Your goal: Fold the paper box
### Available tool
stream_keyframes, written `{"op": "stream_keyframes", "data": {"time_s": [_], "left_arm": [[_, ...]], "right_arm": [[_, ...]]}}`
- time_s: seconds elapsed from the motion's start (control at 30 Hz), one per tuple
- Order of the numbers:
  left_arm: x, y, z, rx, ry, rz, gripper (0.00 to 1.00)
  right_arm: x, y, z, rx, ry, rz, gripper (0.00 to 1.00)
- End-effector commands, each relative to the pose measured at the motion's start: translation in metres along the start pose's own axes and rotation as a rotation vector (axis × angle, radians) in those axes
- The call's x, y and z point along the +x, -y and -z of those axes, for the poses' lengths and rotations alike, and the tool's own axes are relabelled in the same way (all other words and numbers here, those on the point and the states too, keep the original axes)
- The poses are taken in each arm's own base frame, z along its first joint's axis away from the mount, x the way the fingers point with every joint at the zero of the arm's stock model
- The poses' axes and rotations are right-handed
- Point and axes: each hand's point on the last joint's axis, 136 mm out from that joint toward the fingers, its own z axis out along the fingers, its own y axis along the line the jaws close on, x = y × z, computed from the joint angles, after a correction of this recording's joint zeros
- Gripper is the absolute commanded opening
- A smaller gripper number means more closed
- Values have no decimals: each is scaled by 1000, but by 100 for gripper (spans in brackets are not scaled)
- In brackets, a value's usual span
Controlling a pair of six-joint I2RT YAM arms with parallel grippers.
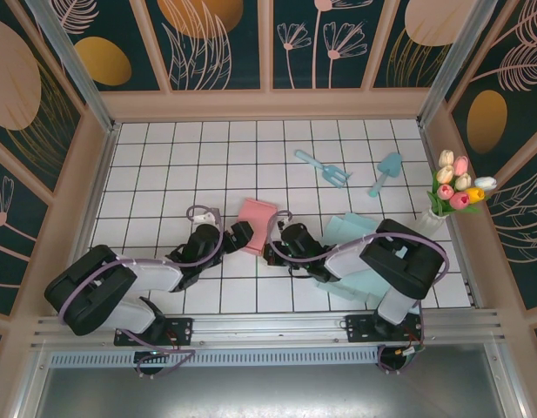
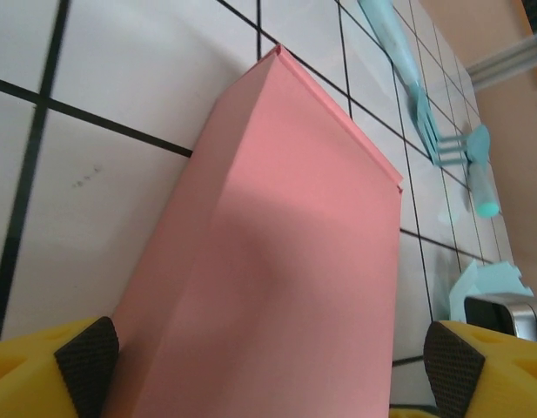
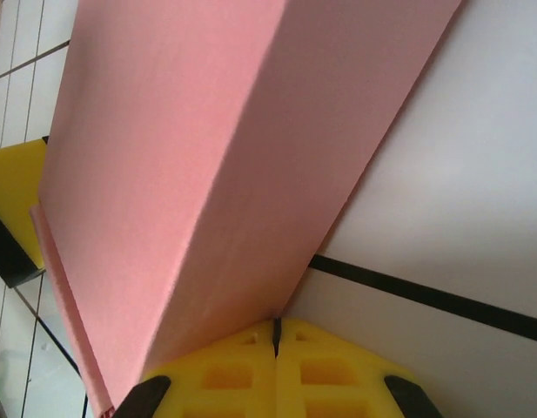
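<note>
On the white-tiled desk (image 1: 164, 157), near its middle, the pink paper box (image 1: 255, 225) stands opened out, long axis running away from the arm bases.

Left claw (image 1: 242, 235): spread wide at the box's near-left end. Left wrist view: the box (image 2: 277, 287) sits between the two dark pads (image 2: 87, 359). The left-hand pad is just beside the box edge; the other stands apart from it. Cannot tell whether either pad touches.

Right claw (image 1: 272, 252): fingers pressed together, nothing seen between them. Right wrist view: closed tips (image 3: 275, 344) sit right at the box's lower edge (image 3: 207, 157), where it meets the desk. Contact cannot be judged.

Elsewhere on desk:
- pale blue paper (image 1: 351, 231) beside the right arm, partly under it
- teal toy rake (image 1: 323, 168) and teal toy scoop (image 1: 385, 172) toward the far right, near each other but apart
- vase of tulips (image 1: 455, 187) at the right edge
</note>
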Motion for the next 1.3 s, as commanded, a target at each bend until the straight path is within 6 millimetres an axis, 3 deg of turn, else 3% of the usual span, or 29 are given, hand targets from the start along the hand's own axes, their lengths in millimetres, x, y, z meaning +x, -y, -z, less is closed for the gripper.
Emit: {"op": "stream_keyframes", "data": {"time_s": [0.0, 0.37, 0.6, 0.67, 0.77, 0.9, 0.93, 1.1, 1.27], "left_arm": [[31, 56, 5, 217, -139, 79, 92], [-20, 43, -1, 12, 44, -15, 95], [-73, 1, 7, -170, 180, -37, 96], [-79, -10, 18, -232, 218, -54, 97], [-70, -17, 33, -202, 212, -18, 97], [-47, -15, 51, -97, 189, 38, 93], [-39, -13, 54, -84, 184, 38, 92], [-16, 1, 61, 28, 139, 92, 91], [-14, 4, 54, 52, 135, 123, 90]], "right_arm": [[11, -42, -15, -103, -45, 35, 0], [6, -32, -8, -59, 20, 5, 0], [-8, -8, 21, 52, 129, 71, 0], [-16, -3, 33, 103, 163, 145, 9], [-37, 3, 56, 207, 247, 266, 27], [-75, -3, 83, 333, 369, 465, 72], [-85, -6, 88, 358, 393, 500, 96], [-113, -29, 85, 218, 403, 540, 97], [-142, -12, 63, 174, 355, 485, 94]]}}
